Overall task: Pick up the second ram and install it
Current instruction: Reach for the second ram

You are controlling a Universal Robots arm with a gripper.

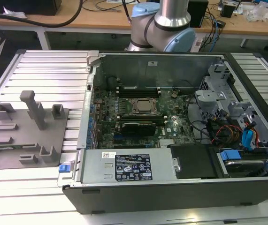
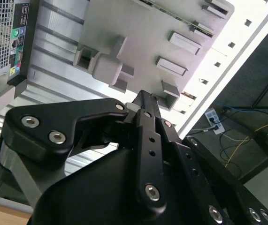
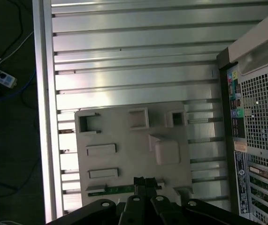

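The second ram (image 3: 115, 190), a thin green stick, is seen flat on a gray fixture (image 3: 124, 136) beneath the gripper (image 3: 145, 180). The jaws are pressed together, empty.

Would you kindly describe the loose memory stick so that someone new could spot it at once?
In the first wrist view, find the grey holder tray on the ribbed metal table beside the computer case. Along the tray's edge nearest the gripper lies the memory stick. It is the tray's one thin green strip; the tray's other parts are plain grey.

Both wrist views above grey fixture plate (image 3: 124, 136) (image 2: 124, 18)
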